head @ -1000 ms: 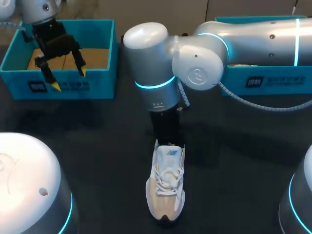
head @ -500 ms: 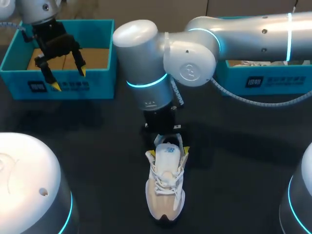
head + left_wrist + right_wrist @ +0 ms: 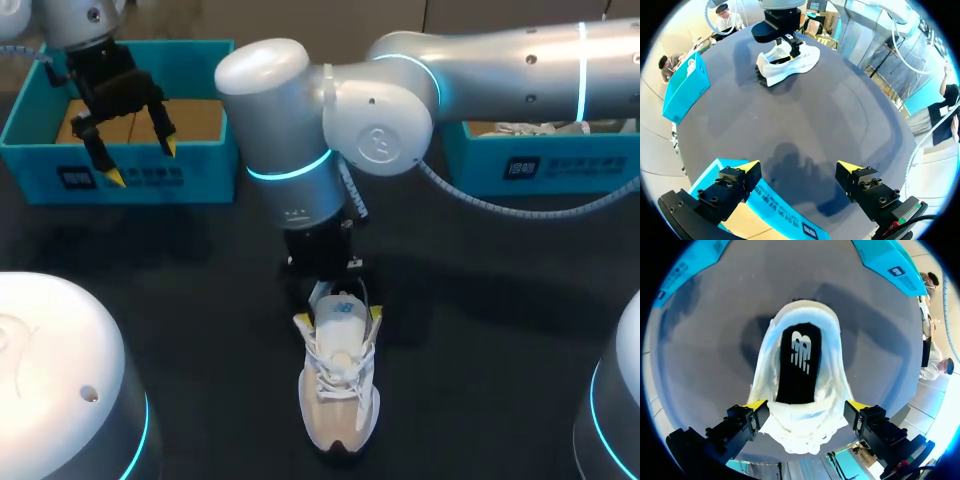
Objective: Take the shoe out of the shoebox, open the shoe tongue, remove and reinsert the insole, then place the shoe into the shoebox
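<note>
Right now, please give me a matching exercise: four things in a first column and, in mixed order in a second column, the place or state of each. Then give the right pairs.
Column one:
1. shoe
2. left gripper
3. right gripper
4. insole

Column two:
A. black, lying inside the shoe
B. on the dark table, outside both boxes
C. open, over the front wall of a blue shoebox
D. open, one finger at each side of the shoe

Pairs: 1-B, 2-C, 3-D, 4-A.
</note>
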Robot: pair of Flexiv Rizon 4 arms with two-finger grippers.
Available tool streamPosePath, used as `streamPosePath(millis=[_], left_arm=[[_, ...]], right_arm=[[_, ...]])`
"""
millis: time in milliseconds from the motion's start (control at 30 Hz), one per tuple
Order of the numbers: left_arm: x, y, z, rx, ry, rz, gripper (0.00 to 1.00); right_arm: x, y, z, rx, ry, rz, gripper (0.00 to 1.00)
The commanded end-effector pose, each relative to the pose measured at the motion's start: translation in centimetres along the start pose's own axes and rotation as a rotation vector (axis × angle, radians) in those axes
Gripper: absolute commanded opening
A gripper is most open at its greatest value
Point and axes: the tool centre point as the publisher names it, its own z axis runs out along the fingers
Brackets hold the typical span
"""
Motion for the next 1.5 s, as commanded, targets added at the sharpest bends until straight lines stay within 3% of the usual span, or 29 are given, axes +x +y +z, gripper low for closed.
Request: streamPosePath(millis=[33, 267, 467, 600, 800, 833, 867, 933, 1000, 1233, 1500], left_arm=[[0.0, 0.0, 0.0, -0.002, 0.000, 0.000, 1.00], [0.0, 0.0, 0.0, -0.002, 0.000, 0.000, 1.00], [0.0, 0.0, 0.0, -0.002, 0.000, 0.000, 1.00], [0.0, 0.0, 0.0, -0.002, 0.000, 0.000, 1.00], [0.0, 0.0, 0.0, -0.002, 0.000, 0.000, 1.00], [0.0, 0.0, 0.0, -0.002, 0.000, 0.000, 1.00], [0.0, 0.0, 0.0, -0.002, 0.000, 0.000, 1.00], [0.0, 0.0, 0.0, -0.002, 0.000, 0.000, 1.00], [0.0, 0.0, 0.0, -0.002, 0.000, 0.000, 1.00], [0.0, 0.0, 0.0, -0.002, 0.000, 0.000, 1.00], [0.0, 0.0, 0.0, -0.002, 0.000, 0.000, 1.00]], right_arm=[[-0.1, -0.8, 0.3, -0.003, 0.016, 0.009, 1.00], [-0.3, -2.3, -0.2, -0.007, 0.030, -0.002, 1.00], [-0.4, -4.8, -1.4, -0.051, 0.041, -0.049, 1.00], [-0.5, -6.7, -1.8, -0.093, 0.072, -0.105, 0.94], [-0.5, -9.7, -2.4, -0.094, 0.071, -0.093, 0.78], [-0.7, -10.1, -2.5, -0.094, 0.072, -0.089, 0.68], [-0.8, -10.4, -2.5, -0.099, 0.074, -0.085, 0.50], [-1.0, -10.7, -2.6, -0.106, 0.075, -0.067, 0.42], [-1.0, -10.8, -2.7, -0.113, 0.075, -0.065, 0.31], [-1.2, -8.8, -2.5, -0.165, 0.090, -0.086, 0.31], [-0.5, -4.8, -2.7, -0.188, 0.065, -0.128, 0.33]])
